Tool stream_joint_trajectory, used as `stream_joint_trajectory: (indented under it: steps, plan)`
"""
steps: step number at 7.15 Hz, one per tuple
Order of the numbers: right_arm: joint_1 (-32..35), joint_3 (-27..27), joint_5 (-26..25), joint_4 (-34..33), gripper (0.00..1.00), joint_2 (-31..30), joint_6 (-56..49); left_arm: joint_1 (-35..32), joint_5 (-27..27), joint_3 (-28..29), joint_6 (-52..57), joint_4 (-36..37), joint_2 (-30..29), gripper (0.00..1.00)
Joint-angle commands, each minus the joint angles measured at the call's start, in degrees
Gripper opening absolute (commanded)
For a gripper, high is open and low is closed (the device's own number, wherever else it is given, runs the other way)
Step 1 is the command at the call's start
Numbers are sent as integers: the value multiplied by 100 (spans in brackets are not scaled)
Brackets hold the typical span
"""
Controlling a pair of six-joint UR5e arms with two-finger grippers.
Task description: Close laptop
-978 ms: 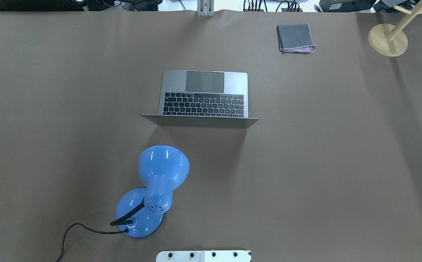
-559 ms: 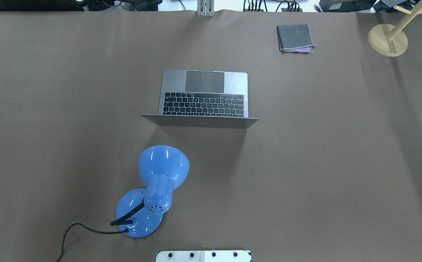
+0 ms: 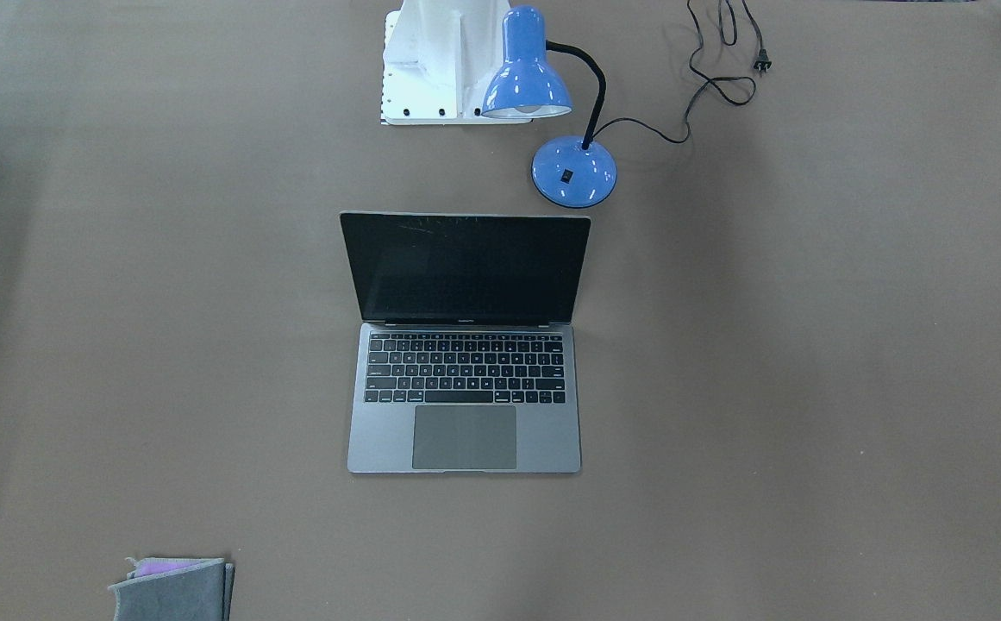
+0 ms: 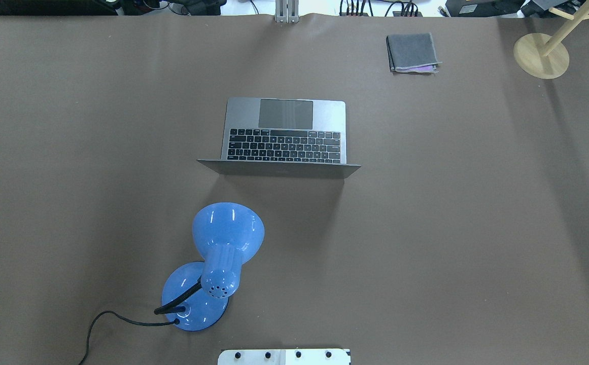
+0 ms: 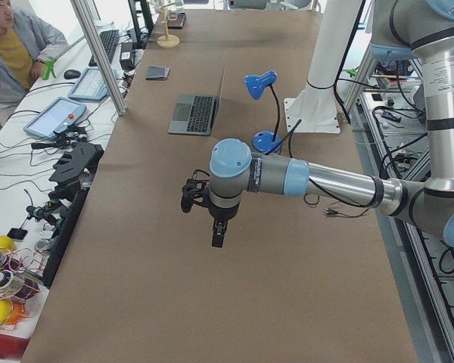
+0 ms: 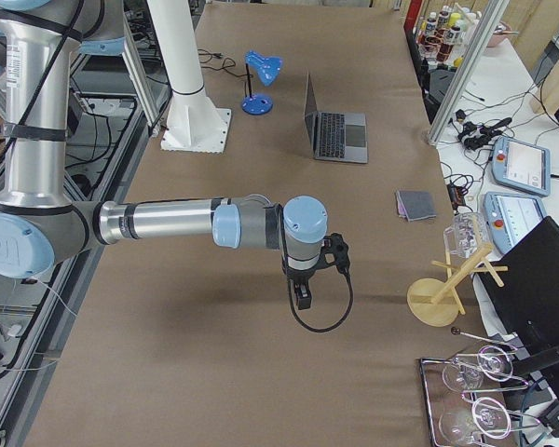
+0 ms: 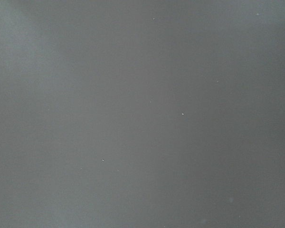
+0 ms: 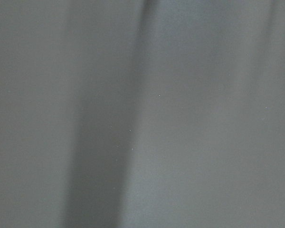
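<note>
Since nothing has moved, we find the laptop [image 4: 284, 133] still open mid-way along the table [image 4: 451, 228], closing unstarted, the left gripper [image 5: 218, 239] and right gripper [image 6: 303, 297] far off, spread or pinched we cannot tell.

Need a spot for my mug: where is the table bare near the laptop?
Bare table flanks the laptop on both sides. Tighter between it and the blue lamp, and by the grey cloth and wooden stand.
</note>
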Motion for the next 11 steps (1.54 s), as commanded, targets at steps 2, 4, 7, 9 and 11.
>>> stream_joint_trajectory:
  steps: [2,4,7,9,11]
  plan:
    - [0,10,-3,7,100,9,13,-28,-381,-14,-13,-27,82,98]
    - [0,36,-3,7,100,0,14,-28,-381,12,-13,-35,100,98]
    - [-17,333,23,7,54,9,798,16,-529,-180,-614,-44,30,75]
    - [-157,912,486,7,0,17,1269,637,-654,-741,-1976,-271,-6,6]
    - [-674,1816,507,-2,0,17,2511,1567,-654,-1164,-3713,-762,-259,0]
